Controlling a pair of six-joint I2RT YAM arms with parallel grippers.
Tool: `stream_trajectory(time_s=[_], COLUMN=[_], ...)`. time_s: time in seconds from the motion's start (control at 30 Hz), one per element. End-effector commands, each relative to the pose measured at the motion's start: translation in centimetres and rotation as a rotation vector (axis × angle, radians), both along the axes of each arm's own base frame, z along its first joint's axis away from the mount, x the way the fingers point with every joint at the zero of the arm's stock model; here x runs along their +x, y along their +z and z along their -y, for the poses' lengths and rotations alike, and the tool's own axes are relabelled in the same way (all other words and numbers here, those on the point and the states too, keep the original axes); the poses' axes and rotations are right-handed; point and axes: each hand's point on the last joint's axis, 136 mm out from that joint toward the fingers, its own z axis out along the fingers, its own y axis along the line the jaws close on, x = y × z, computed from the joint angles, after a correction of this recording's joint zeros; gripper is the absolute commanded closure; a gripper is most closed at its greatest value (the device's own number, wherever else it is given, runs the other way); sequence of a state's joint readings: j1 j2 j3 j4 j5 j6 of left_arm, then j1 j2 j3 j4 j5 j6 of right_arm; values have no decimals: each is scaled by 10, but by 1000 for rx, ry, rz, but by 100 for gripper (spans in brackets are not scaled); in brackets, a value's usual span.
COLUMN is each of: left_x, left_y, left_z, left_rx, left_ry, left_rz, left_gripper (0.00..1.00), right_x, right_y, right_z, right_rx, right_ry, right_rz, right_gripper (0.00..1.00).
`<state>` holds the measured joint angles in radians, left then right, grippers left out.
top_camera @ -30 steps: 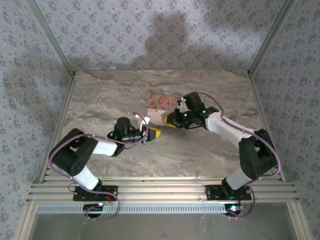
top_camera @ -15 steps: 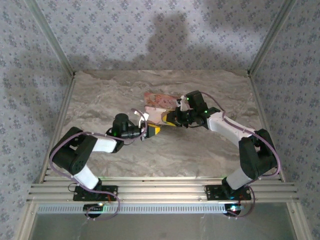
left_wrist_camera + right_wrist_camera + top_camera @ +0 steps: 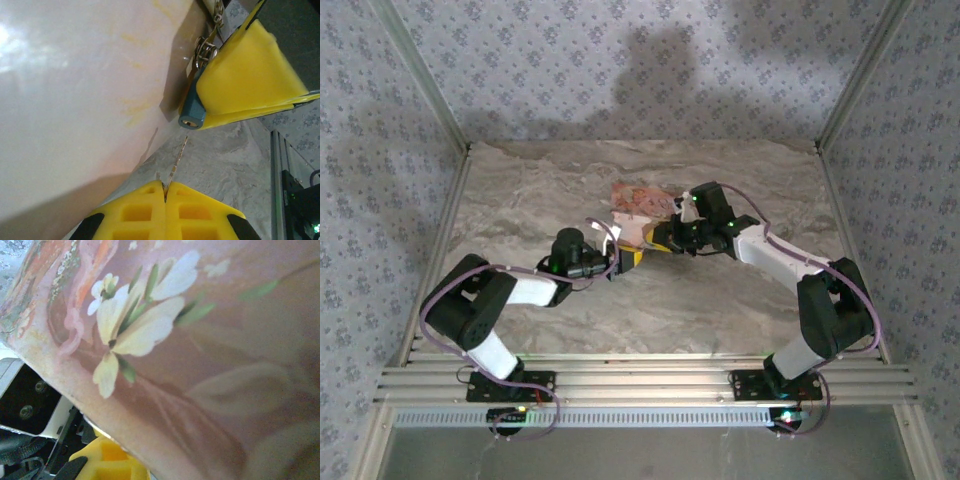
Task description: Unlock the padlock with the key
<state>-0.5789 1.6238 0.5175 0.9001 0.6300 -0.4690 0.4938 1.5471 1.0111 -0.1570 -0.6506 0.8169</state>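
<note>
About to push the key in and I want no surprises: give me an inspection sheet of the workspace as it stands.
Surface: marbled table; no spills seen.
Job's things: teal padlock, its keyhole facing the key; the key's tip is just short of the keyhole, not inserted.
Clutter: pink floral box right beside the padlock; nothing else seen.
Grippers: left gripper shut on the key; right gripper shut on the padlock.
Cables: purple cables run along both arms, with one loop by the left wrist; no snag seen.
Surroundings: patterned walls; aluminium rails at the near edge.
</note>
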Motion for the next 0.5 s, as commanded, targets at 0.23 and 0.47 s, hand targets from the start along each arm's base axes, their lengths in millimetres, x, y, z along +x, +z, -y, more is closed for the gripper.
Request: stream_trajectory(time_s=[0.23,0.47], left_x=[3,8], left_y=[11,13], left_z=[14,8], left_rx=[24,33], left_ry=[-28,23], left_rz=[53,61], left_gripper=[100,100], right_x=[3,0], right_y=[22,21], right_z=[-10,-7], right_rx=[37,20], right_ry=[24,25], right_rz=[51,50], right_gripper=[100,100])
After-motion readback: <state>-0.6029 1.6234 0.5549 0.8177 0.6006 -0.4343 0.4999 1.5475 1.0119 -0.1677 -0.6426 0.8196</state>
